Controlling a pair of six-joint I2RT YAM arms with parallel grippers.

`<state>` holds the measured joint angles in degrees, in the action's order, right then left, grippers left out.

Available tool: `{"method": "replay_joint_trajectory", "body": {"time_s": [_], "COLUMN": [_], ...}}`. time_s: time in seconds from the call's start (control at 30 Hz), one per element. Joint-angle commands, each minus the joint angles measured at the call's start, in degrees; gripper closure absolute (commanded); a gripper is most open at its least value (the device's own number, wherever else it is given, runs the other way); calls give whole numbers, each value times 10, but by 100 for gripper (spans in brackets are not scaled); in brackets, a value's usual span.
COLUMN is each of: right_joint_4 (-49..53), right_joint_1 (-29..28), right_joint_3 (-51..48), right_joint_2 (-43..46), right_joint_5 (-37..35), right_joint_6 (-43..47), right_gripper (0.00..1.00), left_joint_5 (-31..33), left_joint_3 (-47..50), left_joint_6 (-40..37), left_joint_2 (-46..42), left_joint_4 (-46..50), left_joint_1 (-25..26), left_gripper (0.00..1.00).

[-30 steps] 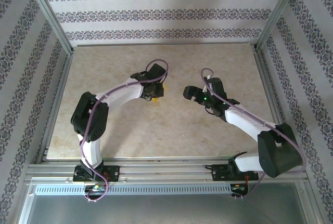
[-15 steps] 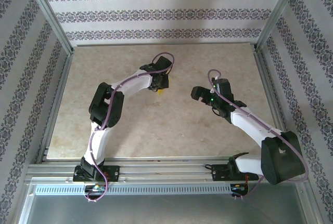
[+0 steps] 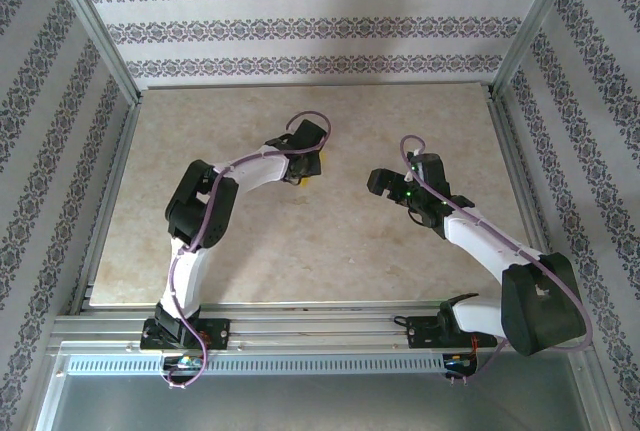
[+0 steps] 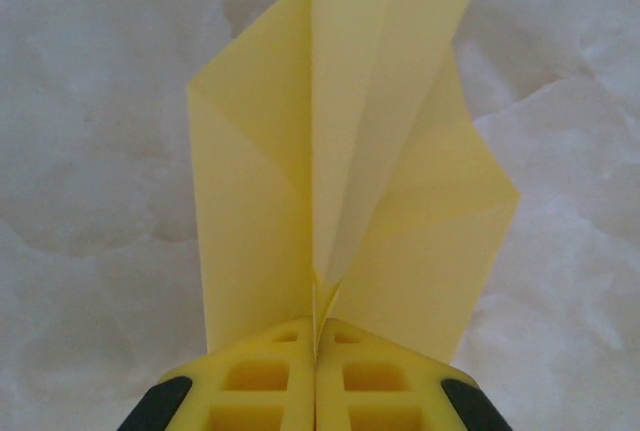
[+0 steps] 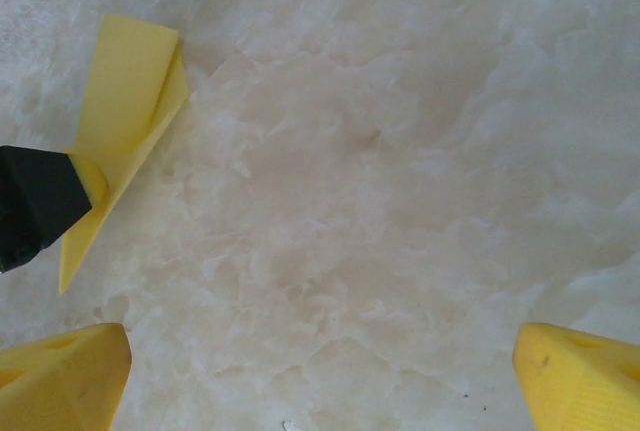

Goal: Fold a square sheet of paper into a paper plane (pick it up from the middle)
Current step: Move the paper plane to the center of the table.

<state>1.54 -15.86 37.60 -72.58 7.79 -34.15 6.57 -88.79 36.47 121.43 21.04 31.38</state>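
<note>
Your left jaws are clamped shut on the near end of the paper plane. It runs straight out ahead of them over the table, with its centre crease in line with the seam where they meet and a flap spreading to each side. Your right jaws stand wide apart, holding nothing, and the plane sits well off ahead and to their left. I judge the folding to be at a late stage. Next, bring the right jaws across to pinch one flap, approaching slowly so the thin paper doesn't buckle.
</note>
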Motion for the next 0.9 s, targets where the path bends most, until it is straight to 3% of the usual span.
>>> {"method": "replay_joint_trajectory", "body": {"time_s": [0.0,0.2,0.37,0.57,0.87], "right_joint_4": [-6,-11,-13,-14,-15], "right_joint_1": [4,4,4,4,4], "right_joint_3": [-6,-3,-5,-7,-5], "right_joint_2": [6,-4,-5,-5,-10], "right_joint_5": [11,24,25,26,27], "right_joint_6": [-3,-8,-11,-12,-14], "right_gripper": [2,2,2,2,2], "left_joint_5": [24,31,43,12,10], "left_joint_3": [9,0,-24,-48,-61], "left_joint_6": [22,37,32,16,-22], "left_joint_2": [-26,-4,19,41,6], "left_joint_4": [-59,-50,-12,8,26], "left_joint_1": [-3,-3,-3,-3,-3], "left_gripper": [90,77,75,67,60]}}
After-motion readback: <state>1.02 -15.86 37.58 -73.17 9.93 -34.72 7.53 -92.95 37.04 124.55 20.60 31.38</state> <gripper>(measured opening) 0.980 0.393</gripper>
